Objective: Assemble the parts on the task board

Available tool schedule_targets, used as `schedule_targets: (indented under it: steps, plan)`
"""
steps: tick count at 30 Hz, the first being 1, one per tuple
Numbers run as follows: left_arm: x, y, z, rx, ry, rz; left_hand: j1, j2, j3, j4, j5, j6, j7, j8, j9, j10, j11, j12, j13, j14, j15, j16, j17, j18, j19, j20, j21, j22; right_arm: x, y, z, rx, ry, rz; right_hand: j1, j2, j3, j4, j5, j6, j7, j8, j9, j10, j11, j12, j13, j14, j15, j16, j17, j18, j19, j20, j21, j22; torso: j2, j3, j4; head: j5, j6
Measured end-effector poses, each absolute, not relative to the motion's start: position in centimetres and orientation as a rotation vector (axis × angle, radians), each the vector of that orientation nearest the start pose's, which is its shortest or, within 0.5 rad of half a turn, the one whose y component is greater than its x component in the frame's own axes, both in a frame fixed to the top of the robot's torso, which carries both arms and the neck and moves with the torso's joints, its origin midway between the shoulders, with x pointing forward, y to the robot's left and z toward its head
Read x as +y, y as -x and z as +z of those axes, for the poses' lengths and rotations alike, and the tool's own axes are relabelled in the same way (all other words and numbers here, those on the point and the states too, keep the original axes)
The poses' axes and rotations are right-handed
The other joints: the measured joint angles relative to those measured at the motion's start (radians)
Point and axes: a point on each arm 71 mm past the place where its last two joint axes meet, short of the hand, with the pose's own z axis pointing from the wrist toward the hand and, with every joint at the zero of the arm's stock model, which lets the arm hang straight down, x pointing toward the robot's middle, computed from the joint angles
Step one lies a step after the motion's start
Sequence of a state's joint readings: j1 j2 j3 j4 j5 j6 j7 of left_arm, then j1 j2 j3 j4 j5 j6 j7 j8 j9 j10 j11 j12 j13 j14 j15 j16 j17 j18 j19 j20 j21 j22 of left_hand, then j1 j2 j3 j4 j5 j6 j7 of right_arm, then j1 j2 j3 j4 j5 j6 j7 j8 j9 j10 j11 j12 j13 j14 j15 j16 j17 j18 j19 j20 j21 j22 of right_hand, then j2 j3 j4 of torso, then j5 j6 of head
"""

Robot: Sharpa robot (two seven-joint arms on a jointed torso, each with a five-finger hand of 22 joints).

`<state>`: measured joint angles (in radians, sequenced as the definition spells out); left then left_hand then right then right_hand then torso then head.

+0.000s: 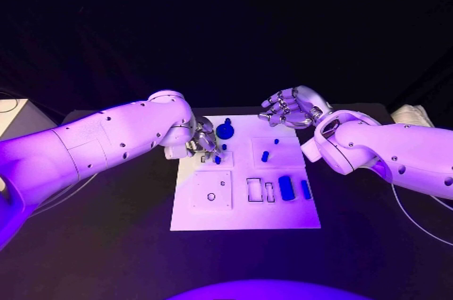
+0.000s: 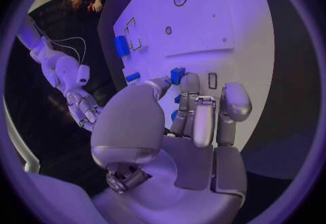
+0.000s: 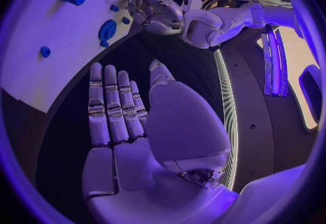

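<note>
head view has the left hand (image 1: 201, 143) down over the far left part of the task board (image 1: 245, 215), fingers bunched around a small blue part (image 1: 217, 159) near that board's far left recess, with the big round blue part (image 1: 224, 130) just beyond it toward the far edge. from the left wrist view the fingers (image 2: 193, 110) are curled down with a blue piece (image 2: 178, 75) right at the tips, looks like it's pinched between thumb and fingers but honestly i can't tell for sure if it's gripped or just being touched. right hand (image 1: 290, 109) is up off the board past its far right corner, holding nothing, fingers loosely apart; the right wrist view shows them (image 3: 112, 107) only partly curled, so it's released. other blue parts sit along the near right of the board, a fat one (image 1: 286, 187) and a thin one (image 1: 306, 189) beside the empty rectangular slots (image 1: 254, 189), plus two little ones in the far right square (image 1: 265, 156). my take: step in hand is picking up that small piece on the left. i'd keep it upright, grip it firmly before lifting, go slow and straight up, and not let the knuckles bump the round part next door. right hand is well apart, so no collision worry.
</note>
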<state>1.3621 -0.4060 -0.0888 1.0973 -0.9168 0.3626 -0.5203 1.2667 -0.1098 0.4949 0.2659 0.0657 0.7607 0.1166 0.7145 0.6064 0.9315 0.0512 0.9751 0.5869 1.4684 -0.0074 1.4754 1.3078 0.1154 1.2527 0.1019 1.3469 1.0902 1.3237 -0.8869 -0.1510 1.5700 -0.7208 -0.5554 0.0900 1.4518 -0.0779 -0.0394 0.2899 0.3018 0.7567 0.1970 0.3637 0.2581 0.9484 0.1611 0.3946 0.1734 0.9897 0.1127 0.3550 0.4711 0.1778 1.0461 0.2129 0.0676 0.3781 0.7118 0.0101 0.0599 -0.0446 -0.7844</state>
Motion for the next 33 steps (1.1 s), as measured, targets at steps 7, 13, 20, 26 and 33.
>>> schedule_targets:
  steps: [7, 13, 20, 26, 33]
  plan:
    - [10.5, -54.9, -18.6, 2.460, 0.060, -0.465, 0.027, -0.021, 0.128, -0.049, -0.005, 0.008, -0.008, -0.001, 0.001, 0.014, -0.013, 0.000, -0.014, -0.001, -0.012, 0.000, 0.000, 0.000, 0.002, -0.009, 0.005, 0.004, -22.2, -48.9, -15.5, 1.530, -0.488, 0.982, 0.000, 0.000, 0.000, 0.000, 0.000, 0.000, 0.000, 0.000, -0.001, 0.000, 0.000, 0.000, -0.004, 0.000, 0.000, -0.004, -0.003, 0.000, -0.004, 0.004, 0.000, -0.004, 0.000, 0.0004, -0.0004, 0.001, -0.002]
    - [10.8, -54.9, -18.6, 2.457, 0.067, -0.471, 0.003, -0.046, 0.187, -0.014, 0.046, 0.010, -0.010, 0.040, 0.001, 0.051, -0.021, 0.000, -0.027, -0.002, -0.013, 0.008, 0.000, 0.000, 0.016, -0.022, 0.024, 0.031, -22.2, -48.9, -15.5, 1.531, -0.489, 0.981, 0.000, 0.000, 0.000, 0.000, 0.000, 0.000, 0.000, 0.000, -0.002, 0.000, 0.000, 0.000, -0.006, 0.000, 0.000, -0.004, -0.004, 0.000, -0.004, 0.004, 0.000, -0.007, 0.000, 0.0002, -0.0010, 0.000, -0.002]
    - [11.1, -54.8, -18.5, 2.428, 0.094, -0.494, -0.092, -0.089, 0.214, -0.036, 0.272, 0.049, -0.029, 0.081, 0.002, 0.103, -0.034, 0.037, 0.002, -0.003, -0.032, 0.034, 0.000, -0.017, 0.070, -0.034, 0.064, 0.102, -22.3, -48.9, -15.5, 1.531, -0.491, 0.981, 0.000, 0.000, 0.000, 0.000, 0.000, 0.000, 0.000, 0.000, -0.003, 0.000, 0.000, 0.000, -0.009, 0.000, 0.000, -0.010, -0.006, 0.000, -0.004, 0.004, 0.000, -0.010, 0.000, 0.0002, -0.0004, -0.002, -0.004]
    - [11.3, -54.7, -18.2, 2.385, 0.130, -0.522, -0.129, -0.110, 0.196, -0.053, 0.427, 0.085, -0.044, 0.086, 0.002, 0.181, -0.048, 0.094, 0.092, -0.003, -0.046, 0.049, 0.000, -0.032, 0.110, -0.052, 0.089, 0.155, -22.4, -48.9, -15.6, 1.532, -0.495, 0.979, 0.000, 0.000, 0.000, 0.000, 0.000, 0.000, 0.000, 0.000, -0.003, 0.000, 0.000, -0.001, -0.011, 0.003, 0.003, -0.010, -0.008, 0.000, -0.004, 0.004, 0.000, -0.014, 0.000, 0.0003, -0.0001, -0.002, -0.007]
    - [11.5, -54.6, -17.9, 2.339, 0.167, -0.546, -0.152, -0.120, 0.189, -0.060, 0.508, 0.110, -0.056, 0.086, 0.002, 0.224, -0.051, 0.130, 0.155, -0.001, -0.058, 0.054, 0.000, -0.032, 0.136, -0.061, 0.104, 0.191, -22.6, -48.9, -15.6, 1.532, -0.499, 0.977, 0.000, 0.000, 0.003, -0.003, 0.000, 0.000, 0.000, -0.004, -0.004, 0.000, 0.000, -0.004, -0.014, 0.003, 0.003, -0.010, -0.010, 0.000, -0.004, 0.004, 0.000, -0.017, -0.001, 0.0010, 0.0003, 0.000, -0.011]
